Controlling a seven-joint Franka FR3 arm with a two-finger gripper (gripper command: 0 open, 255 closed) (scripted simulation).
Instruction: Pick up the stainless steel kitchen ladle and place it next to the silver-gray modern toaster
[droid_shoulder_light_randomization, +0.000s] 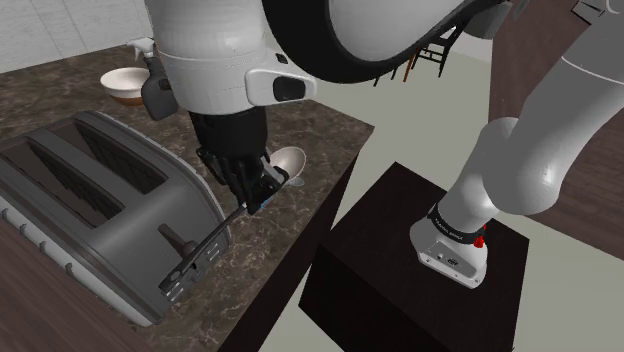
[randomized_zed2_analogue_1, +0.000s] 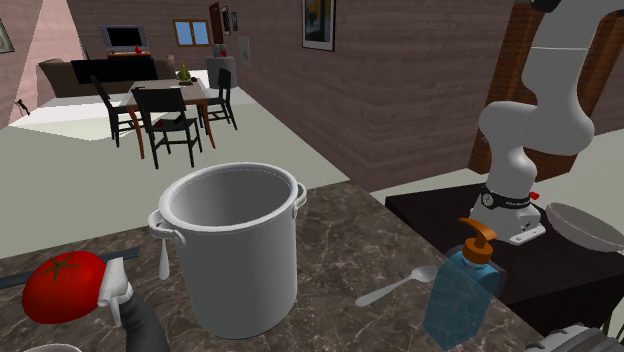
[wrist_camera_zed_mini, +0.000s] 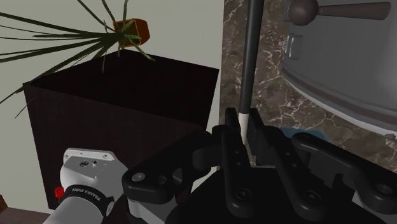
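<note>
Far left in the shoulder view: grey two-slot toaster (droid_shoulder_light_randomization: 90, 200) on the dark marbled countertop (droid_shoulder_light_randomization: 270, 260), lever end turned towards the arm. Just to its right: ladle (droid_shoulder_light_randomization: 288, 162), thin dark handle slanting down close to that end of the toaster, pale bowl up by the counter's edge. Clamped on the handle near the bowl: black gripper (droid_shoulder_light_randomization: 255, 195), reaching down from the white arm. Same story from the wrist view: fingers (wrist_camera_zed_mini: 229, 133) drawn narrow, pinching the handle at its pale stretch, dark shaft running away over the counter, toaster just beside it. Further right in the shoulder view, off the counter: dark box stand (droid_shoulder_light_randomization: 380, 270) carrying the arm's base. Reads as grasp made and carry close to finished, with ladle and toaster near each other but apart. No telling bowl on the stone from bowl just above it. Left to do, on this judgement: lower the ladle flat beside the toaster, spread the fingers, then lift clear without knocking the handle into the toaster's lever.
</note>
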